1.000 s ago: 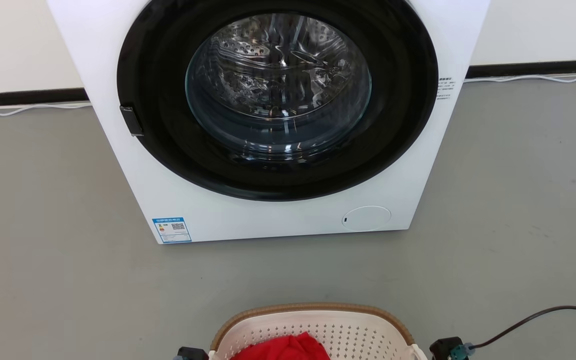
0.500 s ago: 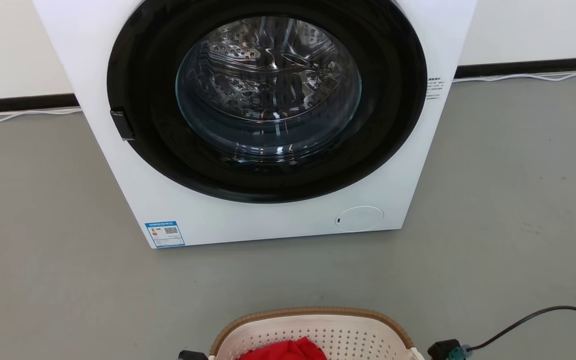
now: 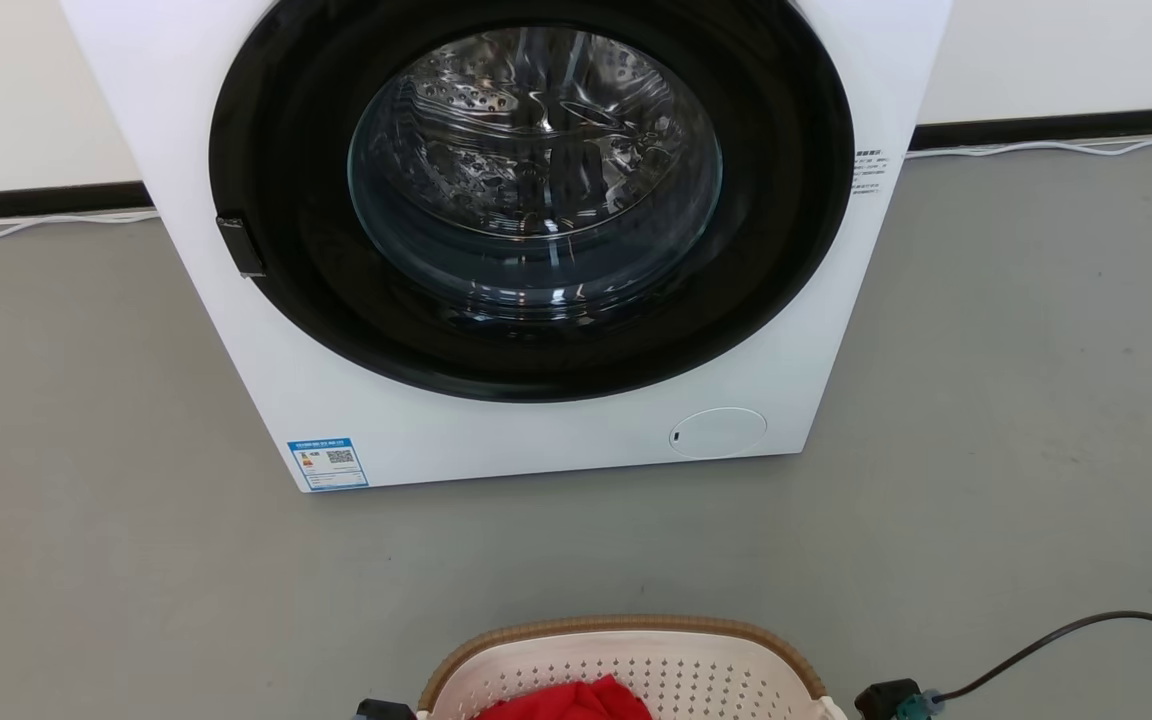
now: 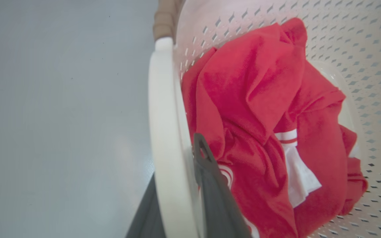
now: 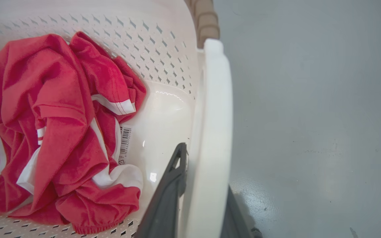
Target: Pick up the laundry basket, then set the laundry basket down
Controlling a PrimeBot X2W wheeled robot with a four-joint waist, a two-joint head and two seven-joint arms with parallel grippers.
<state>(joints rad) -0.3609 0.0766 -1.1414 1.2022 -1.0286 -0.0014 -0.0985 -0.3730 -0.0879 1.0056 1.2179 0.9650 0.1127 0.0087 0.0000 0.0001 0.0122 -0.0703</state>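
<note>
The laundry basket (image 3: pixel 626 630) sits at the bottom centre of the head view, cream-white with perforated walls and a brown woven rim, and a red garment (image 3: pixel 566 700) lies in it. My left gripper (image 4: pixel 177 158) is shut on the basket's left white loop handle (image 4: pixel 164 115), one finger (image 4: pixel 210 178) inside the basket and the other outside. My right gripper (image 5: pixel 203 172) is shut on the right loop handle (image 5: pixel 212 125) in the same way, with one finger (image 5: pixel 170 188) inside. Whether the basket touches the floor cannot be told.
A big white washing machine (image 3: pixel 536 440) with a round dark door (image 3: pixel 531 190) stands straight ahead on the grey floor (image 3: pixel 116 560). A black cable (image 3: pixel 1066 635) curves from my right wrist. White cords (image 3: pixel 36 222) run along the wall's dark skirting.
The head camera has shifted a little, so the washing machine sits further left. The basket rim shows slightly lower in the head view. Both grippers keep their hold.
</note>
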